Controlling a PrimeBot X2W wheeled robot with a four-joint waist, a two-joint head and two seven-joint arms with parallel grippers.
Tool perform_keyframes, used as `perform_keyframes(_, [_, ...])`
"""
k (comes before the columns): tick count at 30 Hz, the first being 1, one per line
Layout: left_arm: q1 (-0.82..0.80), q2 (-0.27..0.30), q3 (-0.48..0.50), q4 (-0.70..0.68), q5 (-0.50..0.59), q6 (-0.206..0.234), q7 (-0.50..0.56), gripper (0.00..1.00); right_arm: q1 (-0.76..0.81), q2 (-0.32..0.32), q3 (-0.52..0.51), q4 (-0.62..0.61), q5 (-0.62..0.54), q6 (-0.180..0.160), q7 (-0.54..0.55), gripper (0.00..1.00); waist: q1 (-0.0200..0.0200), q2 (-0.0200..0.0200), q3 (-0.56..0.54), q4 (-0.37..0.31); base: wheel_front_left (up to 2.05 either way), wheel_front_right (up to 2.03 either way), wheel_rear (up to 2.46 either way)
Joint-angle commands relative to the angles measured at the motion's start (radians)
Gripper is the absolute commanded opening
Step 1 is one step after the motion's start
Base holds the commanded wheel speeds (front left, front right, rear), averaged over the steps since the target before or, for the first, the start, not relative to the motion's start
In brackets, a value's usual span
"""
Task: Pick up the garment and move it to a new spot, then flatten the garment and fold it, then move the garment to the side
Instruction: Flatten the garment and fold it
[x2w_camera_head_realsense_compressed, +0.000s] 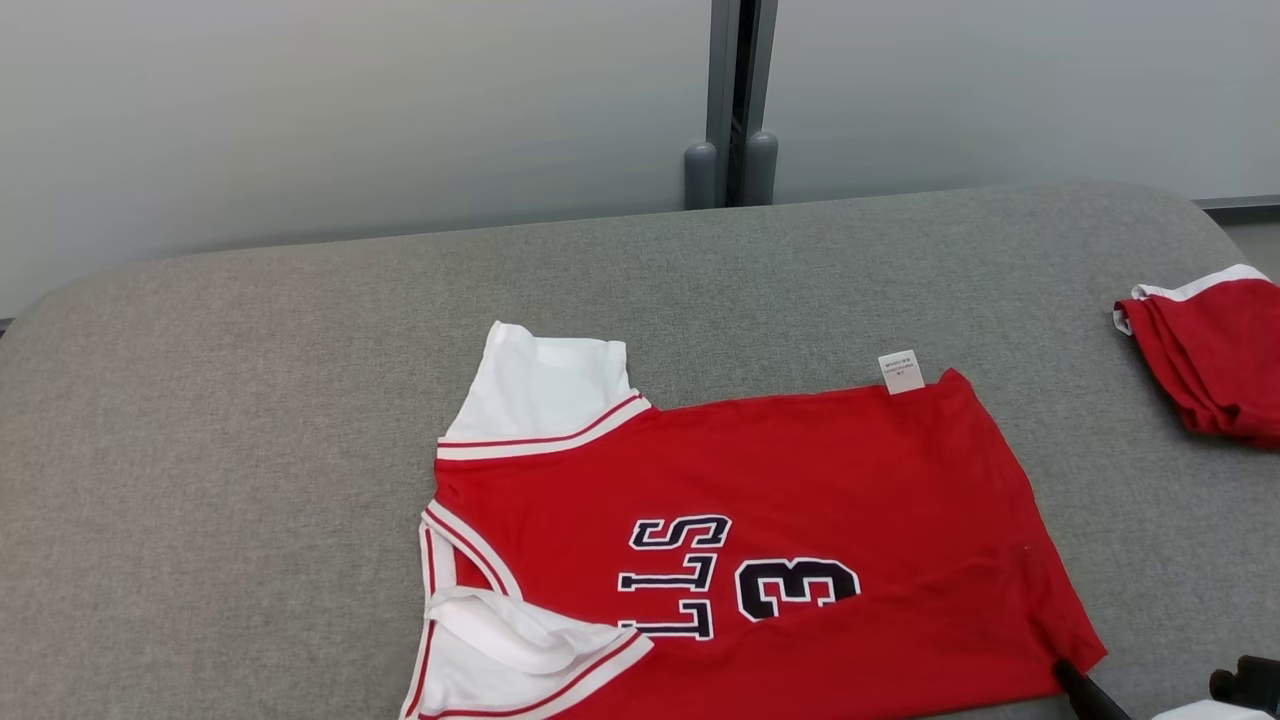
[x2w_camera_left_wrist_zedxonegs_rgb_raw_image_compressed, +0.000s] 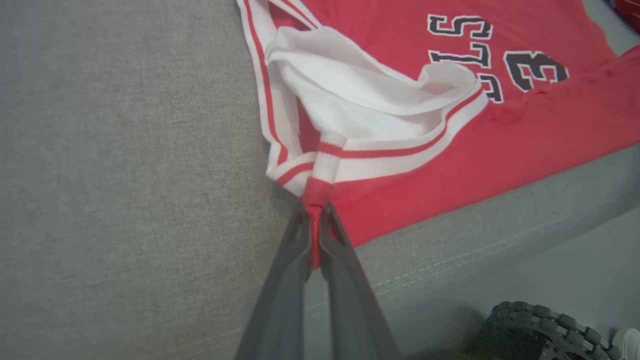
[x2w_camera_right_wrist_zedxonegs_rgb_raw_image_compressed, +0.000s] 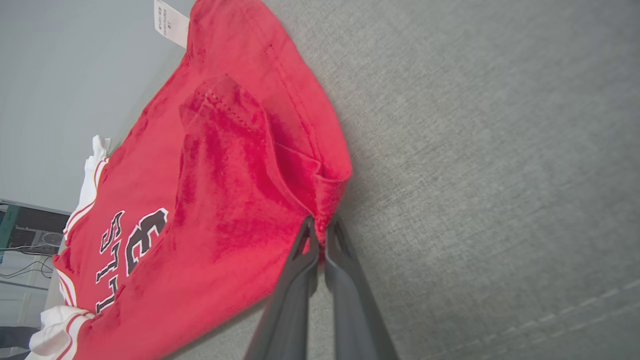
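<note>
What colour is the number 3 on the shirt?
The number 3 is black, edged in white; the head view shows it best.

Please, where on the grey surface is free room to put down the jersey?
Widest bare patch: the grey surface left of the jersey. Also a strip between jersey and wall. Narrower: the gap before the second red garment. Crowded: the near edge, where left gripper and right gripper pinch it.

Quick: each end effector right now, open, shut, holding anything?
Left end effector: shut on the red jersey, near its white sleeve.
Right end effector: shut on the jersey's hem corner.
</note>
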Motion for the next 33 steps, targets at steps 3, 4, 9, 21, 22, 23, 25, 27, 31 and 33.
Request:
perform_keyframes(3, [0.016,0.015,-0.007,-0.017,-0.001,0.007,0.021,0.00,0.031,0.004,-0.049,-0.016,-0.031,-0.002,0.023,0.12,0.0000,0.0000,-0.005,0.001,0.00,0.00,0.00])
perform_keyframes(4, [0.018,0.018,-0.010,-0.019,0.001,0.008,0.028,0.00,0.036,0.010,-0.070,-0.012,-0.042,-0.002,0.029,1.00,0.0000,0.0000,-0.006,0.001,0.00,0.00,0.00])
perform_keyframes(9, [0.016,0.034,-0.007,-0.028,0.022,0.032,0.042,1.00,0.035,0.033,-0.168,-0.023,-0.117,-0.001,0.061,1.00,0.0000,0.0000,-0.013,0.004,0.00,0.00,0.00])
perform_keyframes(21, [-0.077,0.042,0.070,-0.087,0.027,0.077,-0.010,1.00,-0.042,0.083,-0.328,-0.189,-0.388,-0.001,0.073,1.00,0.0000,0.0000,-0.017,0.002,0.00,0.00,0.00])
perform_keyframes(22, [-0.095,0.039,0.080,-0.090,0.036,0.087,-0.027,1.00,-0.051,0.086,-0.332,-0.210,-0.418,-0.001,0.063,1.00,0.0000,0.0000,-0.015,0.002,0.00,0.00,0.00])
perform_keyframes(23, [-0.113,0.033,0.091,-0.090,0.042,0.097,-0.044,1.00,-0.058,0.093,-0.337,-0.229,-0.437,-0.001,0.053,1.00,0.0000,0.0000,-0.012,0.002,0.00,0.00,0.00])
perform_keyframes(25, [-0.155,0.015,0.109,-0.088,0.055,0.115,-0.088,1.00,-0.073,0.107,-0.328,-0.270,-0.470,-0.001,0.034,1.00,0.0000,0.0000,-0.005,0.002,0.00,0.00,0.00])
perform_keyframes(27, [-0.199,-0.019,0.130,-0.080,0.048,0.132,-0.146,1.00,-0.085,0.108,-0.310,-0.308,-0.497,-0.001,0.010,1.00,0.0000,0.0000,0.006,0.000,0.00,0.00,0.00])
perform_keyframes(31, [-0.274,-0.075,0.145,-0.040,0.050,0.131,-0.263,1.00,-0.109,0.091,-0.250,-0.349,-0.552,-0.001,-0.045,1.00,0.0000,0.0000,0.038,-0.009,0.00,0.00,0.00])
perform_keyframes(33, [-0.308,-0.095,0.140,-0.006,0.065,0.128,-0.318,1.00,-0.121,0.083,-0.216,-0.359,-0.578,-0.001,-0.076,1.00,0.0000,0.0000,0.059,-0.014,0.00,0.00,0.00])
